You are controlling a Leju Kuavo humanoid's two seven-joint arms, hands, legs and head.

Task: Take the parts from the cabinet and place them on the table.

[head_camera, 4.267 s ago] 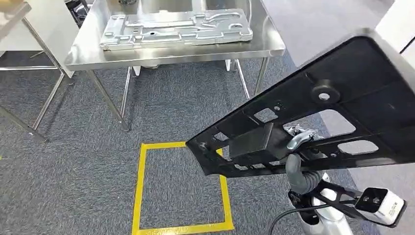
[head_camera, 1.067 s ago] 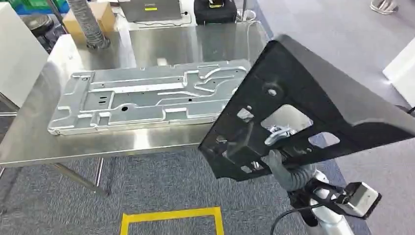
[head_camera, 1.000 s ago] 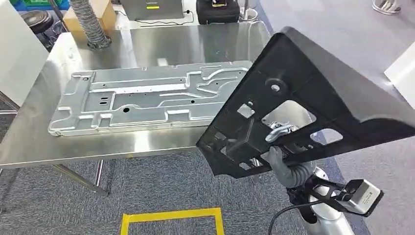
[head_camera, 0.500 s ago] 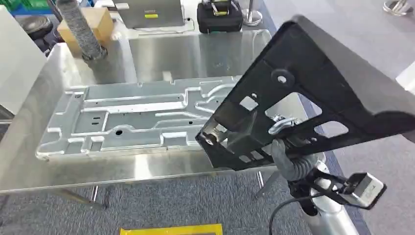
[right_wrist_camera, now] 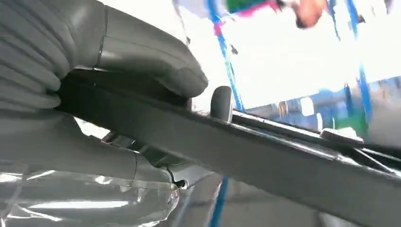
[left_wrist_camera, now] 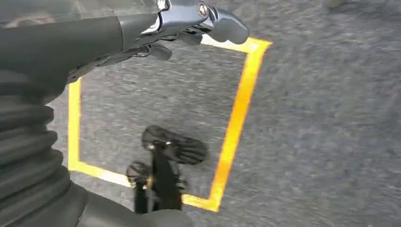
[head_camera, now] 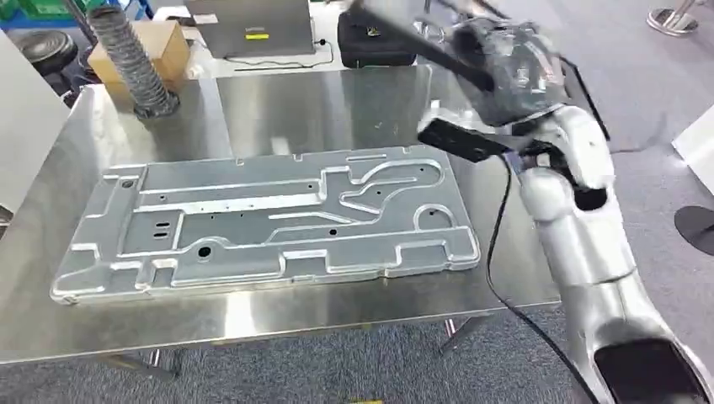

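The right hand (head_camera: 505,71), fingers clamped on the black part (right_wrist_camera: 265,151), has swung up over the tabletop (head_camera: 337,93) beyond the metal plate (head_camera: 261,223); placement looks near; the left hand (left_wrist_camera: 189,21) hangs empty, fingers loosely apart.

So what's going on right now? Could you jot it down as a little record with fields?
Setting: steel table on grey carpet
On the table: large silver stamped metal panel, lying flat
Right hand: raised over the table's far right part, gripping a black part; blurred in the head view
Grip detail: thumb on one face of the black part, fingers on the other
Left hand: hangs over the carpet and a yellow tape square, holding nothing
Behind the table: cardboard box, ribbed hose, laptop, black case
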